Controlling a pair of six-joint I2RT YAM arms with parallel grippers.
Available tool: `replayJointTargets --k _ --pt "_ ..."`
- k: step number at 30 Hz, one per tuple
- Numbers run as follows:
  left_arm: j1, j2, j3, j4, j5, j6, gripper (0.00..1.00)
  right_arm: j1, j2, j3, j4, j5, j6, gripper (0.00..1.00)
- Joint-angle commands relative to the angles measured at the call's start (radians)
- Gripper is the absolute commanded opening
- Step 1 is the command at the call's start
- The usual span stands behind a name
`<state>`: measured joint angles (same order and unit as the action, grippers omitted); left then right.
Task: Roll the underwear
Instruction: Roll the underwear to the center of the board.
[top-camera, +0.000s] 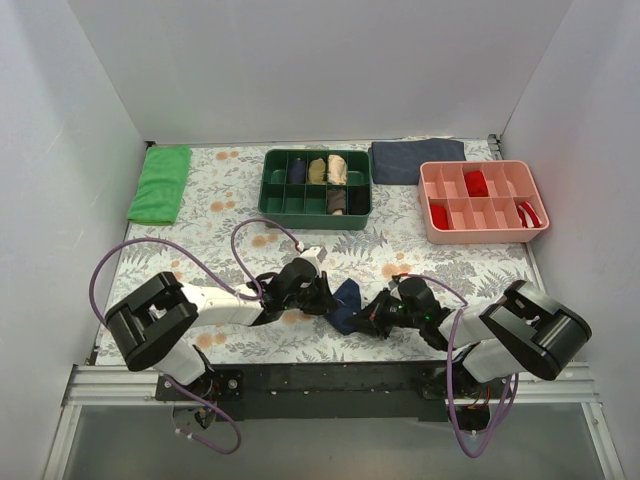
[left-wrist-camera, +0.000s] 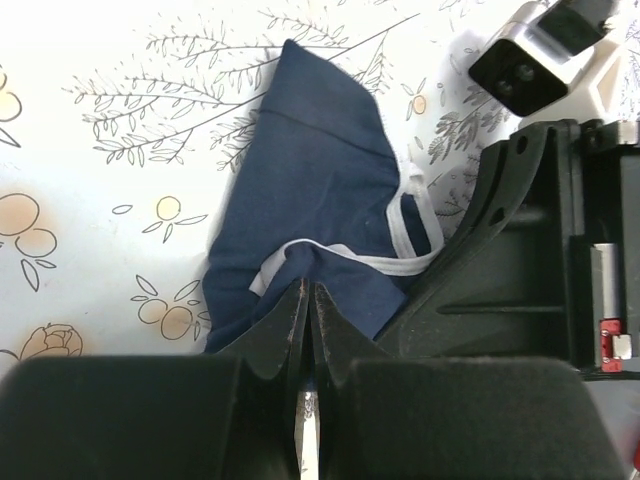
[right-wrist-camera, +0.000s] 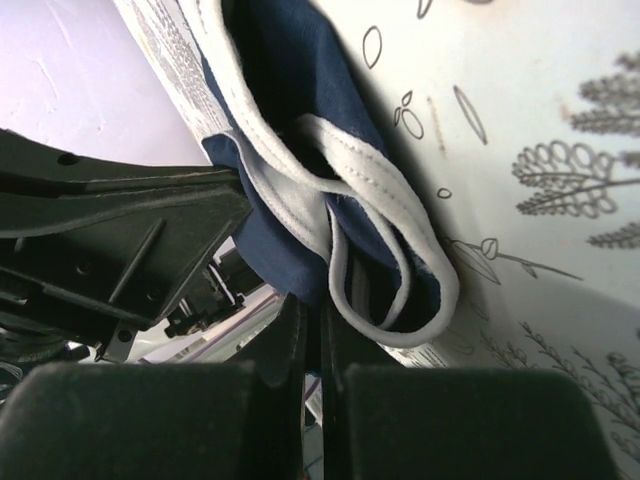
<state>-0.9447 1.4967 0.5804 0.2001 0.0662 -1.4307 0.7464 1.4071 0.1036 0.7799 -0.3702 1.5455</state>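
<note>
The underwear (top-camera: 347, 305) is a small bunch of navy fabric with white piping, on the floral tablecloth near the front edge between both arms. My left gripper (top-camera: 326, 298) is shut on its left edge. In the left wrist view the fingertips of the left gripper (left-wrist-camera: 308, 288) meet on the underwear (left-wrist-camera: 310, 170) just below a white-piped fold. My right gripper (top-camera: 373, 318) is shut on the right side. In the right wrist view the right gripper (right-wrist-camera: 314, 303) pinches navy cloth, and loops of piping on the underwear (right-wrist-camera: 295, 80) hang beside it. The two grippers are close together.
A green divided tray (top-camera: 268, 186) with several rolled garments sits at the back centre. A pink divided tray (top-camera: 485, 236) holds red items at the back right. A dark grey-blue folded cloth (top-camera: 417, 160) lies behind it, and a green cloth (top-camera: 160, 183) at the back left. White walls enclose the table.
</note>
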Motion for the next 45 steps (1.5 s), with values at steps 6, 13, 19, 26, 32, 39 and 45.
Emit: replayJointTargets --k 6,13,19,26,32,39,45 --pt "-0.003 0.045 -0.037 0.071 -0.025 -0.020 0.00 0.005 -0.103 0.157 -0.345 0.077 -0.289 0.40" --pt "-0.003 0.080 -0.028 0.081 -0.019 -0.020 0.00 0.034 -0.226 0.318 -0.690 0.241 -0.597 0.51" --pt "-0.003 0.091 -0.016 0.082 -0.009 -0.014 0.00 0.097 -0.273 0.389 -0.878 0.432 -0.712 0.52" --pt "-0.003 0.100 0.001 0.091 0.021 0.001 0.00 0.189 -0.358 0.404 -1.050 0.674 -0.746 0.49" --pt "-0.003 0.117 0.024 0.088 0.067 0.036 0.00 0.218 -0.448 0.421 -1.021 0.657 -0.941 0.49" --pt "-0.003 0.149 0.059 0.073 0.121 0.058 0.00 0.295 -0.401 0.501 -1.025 0.550 -1.168 0.50" --pt "-0.003 0.162 0.076 0.061 0.142 0.061 0.00 0.366 -0.301 0.547 -1.070 0.571 -1.263 0.52"
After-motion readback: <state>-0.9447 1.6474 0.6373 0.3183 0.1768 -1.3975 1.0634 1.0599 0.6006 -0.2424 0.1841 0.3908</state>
